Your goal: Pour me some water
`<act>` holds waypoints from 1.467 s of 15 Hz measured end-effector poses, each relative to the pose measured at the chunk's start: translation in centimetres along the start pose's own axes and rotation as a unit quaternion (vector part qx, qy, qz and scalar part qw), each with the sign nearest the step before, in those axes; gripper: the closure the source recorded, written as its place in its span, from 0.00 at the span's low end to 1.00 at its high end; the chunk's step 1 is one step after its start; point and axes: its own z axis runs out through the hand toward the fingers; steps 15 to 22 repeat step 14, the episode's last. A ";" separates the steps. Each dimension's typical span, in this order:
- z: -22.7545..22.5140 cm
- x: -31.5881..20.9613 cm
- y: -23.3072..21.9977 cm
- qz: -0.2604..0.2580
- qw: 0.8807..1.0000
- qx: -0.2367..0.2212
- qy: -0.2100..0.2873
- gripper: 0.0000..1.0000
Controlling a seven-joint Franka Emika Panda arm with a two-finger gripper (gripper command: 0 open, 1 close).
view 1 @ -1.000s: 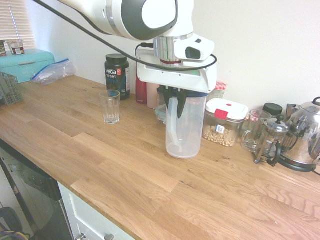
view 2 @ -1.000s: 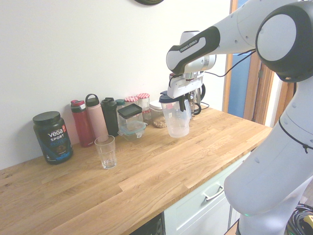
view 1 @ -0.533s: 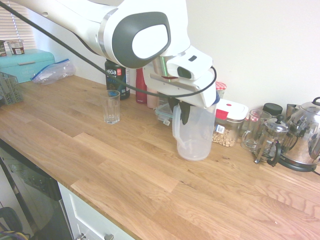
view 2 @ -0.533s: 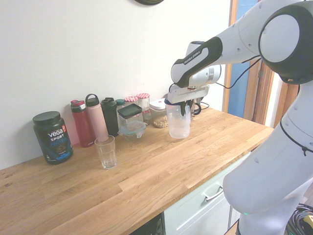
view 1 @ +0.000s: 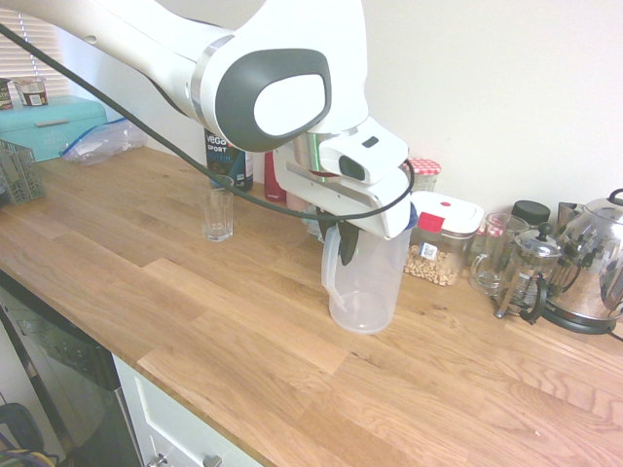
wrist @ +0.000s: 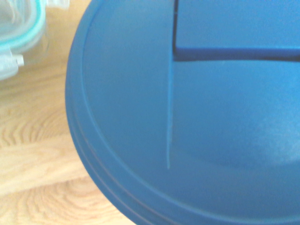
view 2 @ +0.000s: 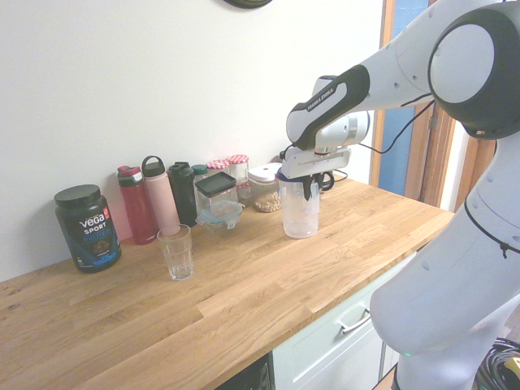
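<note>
**Clear plastic jug gripped by the handle, glass waiting well off to the side**

Clear plastic, tall and see-through, with a blue lid: that is the pitcher point(view 1: 363, 282), and any water inside is too faint to make out. The gripper point(view 1: 348, 238) is clamped on the pitcher's handle near its top, pointing steeply down, a sensible hold for tipping the jug over a spout. The base sits at or just above the oak worktop point(view 1: 243, 331); I cannot tell which. The wrist view is filled by the blue lid point(wrist: 197, 117).

The target looks to be the empty ribbed drinking glass point(view 2: 176, 252), upright and well apart from the jug with open wood between them, so nothing blocks a straight carry. Behind the glass stand a black Vega tub point(view 2: 87, 227), a red bottle point(view 2: 136, 205) and a pink bottle point(view 2: 160, 195). Just beside the pitcher sits a lidded container of nuts point(view 1: 435, 243), and further along a French press point(view 1: 528, 272) and a steel kettle point(view 1: 594, 263): those crowd the jug's side and call for care.
</note>
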 end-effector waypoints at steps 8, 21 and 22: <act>0.0 0.3 1.3 0.008 1.000 -0.016 -0.012 0.00; -3.8 -1.5 3.8 -0.013 0.997 -0.055 -0.055 0.00; -3.8 -1.5 3.8 -0.013 0.997 -0.055 -0.055 0.00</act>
